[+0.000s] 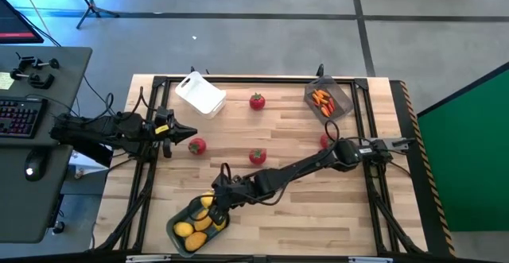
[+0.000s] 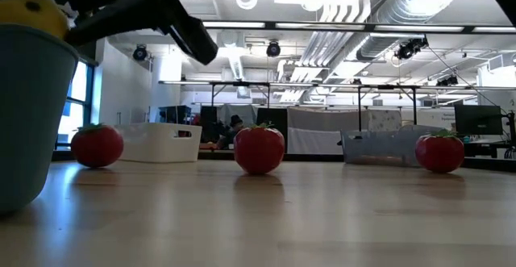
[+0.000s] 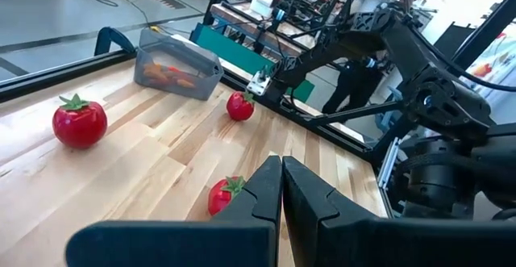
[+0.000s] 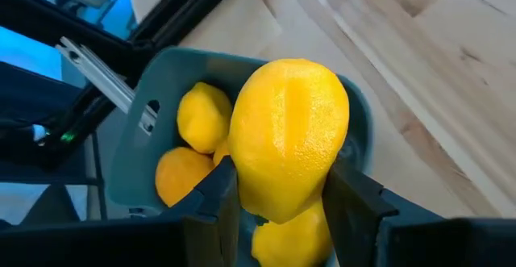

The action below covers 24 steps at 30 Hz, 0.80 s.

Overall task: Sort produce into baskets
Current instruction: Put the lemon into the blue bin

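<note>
The right gripper [image 4: 278,188] holds a yellow lemon [image 4: 290,134] tight over the grey-blue basket [image 1: 176,225]. The left gripper [image 3: 281,188] is closed, empty.

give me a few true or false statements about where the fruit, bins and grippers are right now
1. The right gripper holds a yellow lemon above the grey-blue bin. True.
2. The grey-blue bin has nothing in it. False: several yellow fruits already lie inside.
3. The left gripper is shut and holds nothing. True.
4. All the red fruits are in the white bin. False: four red fruits, such as the one beside the white bin, sit loose on the table.
5. The dark see-through bin holds thin orange-red pieces. True.
</note>
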Motion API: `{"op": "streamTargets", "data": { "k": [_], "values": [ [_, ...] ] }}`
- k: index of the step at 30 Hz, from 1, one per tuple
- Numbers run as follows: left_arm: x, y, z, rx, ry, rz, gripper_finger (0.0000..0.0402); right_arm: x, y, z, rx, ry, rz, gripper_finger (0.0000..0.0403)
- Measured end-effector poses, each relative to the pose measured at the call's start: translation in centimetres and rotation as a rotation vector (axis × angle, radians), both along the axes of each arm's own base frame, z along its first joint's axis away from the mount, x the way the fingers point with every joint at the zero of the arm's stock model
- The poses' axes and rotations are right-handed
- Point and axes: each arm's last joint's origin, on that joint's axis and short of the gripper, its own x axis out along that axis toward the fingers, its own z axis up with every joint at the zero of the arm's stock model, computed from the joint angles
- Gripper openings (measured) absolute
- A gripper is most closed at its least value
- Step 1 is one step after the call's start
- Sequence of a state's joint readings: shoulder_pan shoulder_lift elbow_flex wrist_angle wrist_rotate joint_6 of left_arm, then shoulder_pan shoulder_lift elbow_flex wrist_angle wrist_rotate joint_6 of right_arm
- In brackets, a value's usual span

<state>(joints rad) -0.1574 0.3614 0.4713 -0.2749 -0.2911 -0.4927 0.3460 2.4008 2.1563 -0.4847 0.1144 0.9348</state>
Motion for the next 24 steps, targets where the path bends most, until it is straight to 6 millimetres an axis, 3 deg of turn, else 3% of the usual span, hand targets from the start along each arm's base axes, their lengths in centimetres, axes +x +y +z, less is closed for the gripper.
{"op": "streamTargets", "data": {
  "k": [15,24],
  "values": [
    [0.0,0.0,-0.2,0.003,0.019,-0.001,0.0000,1.1,-0.7,-2.4,0.083,0.032,0.062,0.0150],
    [0.0,0.0,-0.2,-0.008,0.019,-0.008,0.0000,1.3,-0.6,-2.1,0.077,0.011,0.086,0.0224]
  ]
}}
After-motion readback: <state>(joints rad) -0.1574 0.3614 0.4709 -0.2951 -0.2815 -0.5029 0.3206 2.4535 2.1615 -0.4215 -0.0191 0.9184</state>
